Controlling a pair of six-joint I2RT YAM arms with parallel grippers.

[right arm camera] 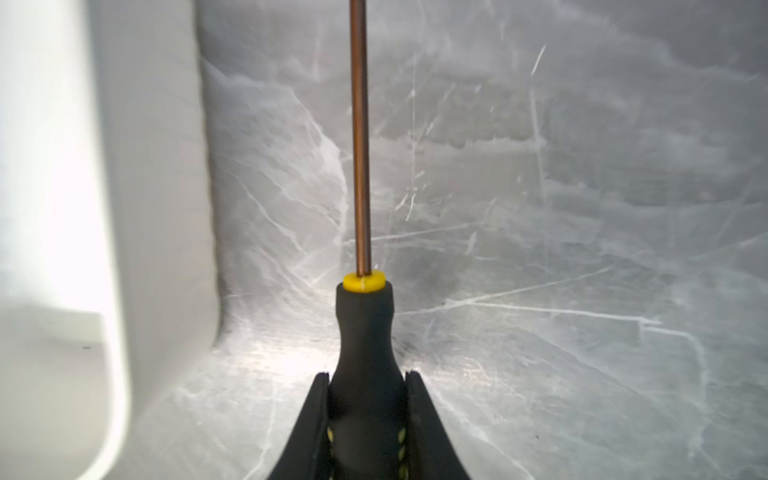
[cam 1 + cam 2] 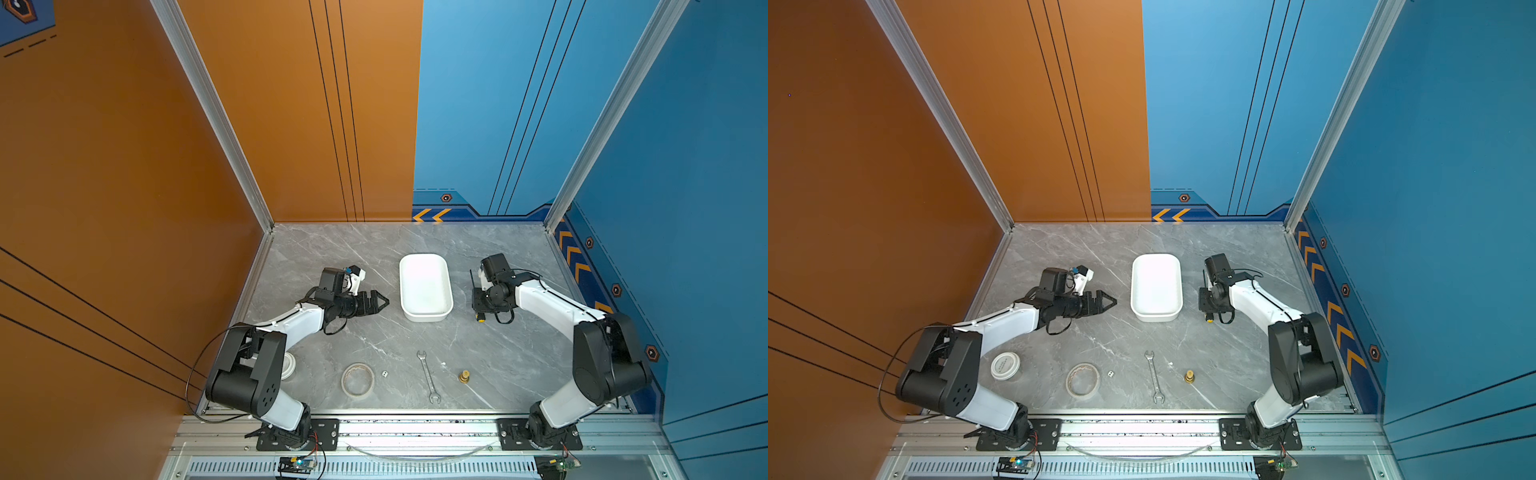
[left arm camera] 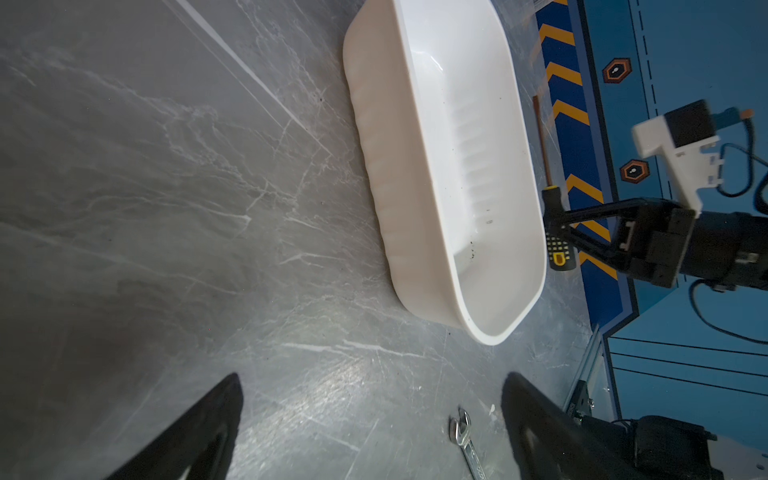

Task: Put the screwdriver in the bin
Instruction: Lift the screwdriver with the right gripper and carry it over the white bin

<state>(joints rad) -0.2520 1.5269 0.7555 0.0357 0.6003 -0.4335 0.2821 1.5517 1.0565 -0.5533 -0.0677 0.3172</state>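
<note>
Where the right pincer (image 1: 365,376) hangs beside the bin (image 2: 424,286), its black fingers are closed on the black handle of the screwdriver (image 1: 365,328), one on each side, a little behind the yellow collar. The screwdriver is held lengthwise just beside the bin's right long wall, outside it. Its thin shaft points toward the back wall and its yellow butt toward the front. The tool is lifted off the counter. That long wall stands between the tool and the bin floor, which carries a few dark specks.

Other items sit toward the front edge, well apart from the bin:
- silver wrench (image 2: 428,376)
- brass fitting (image 2: 464,376), just right of the wrench
- small white die (image 2: 385,374)
- tape ring (image 2: 357,379)
- round white lid (image 2: 1005,365), beside the left arm's elbow

Right arm: elbow raised at the front right, forearm reaching back and inward, wrist folded down over the handle.

Left arm: forearm runs inward from the front left, roughly level. The left pincer (image 3: 372,378) is held wide, pointing at the bin's left long wall and apart from it.
</note>
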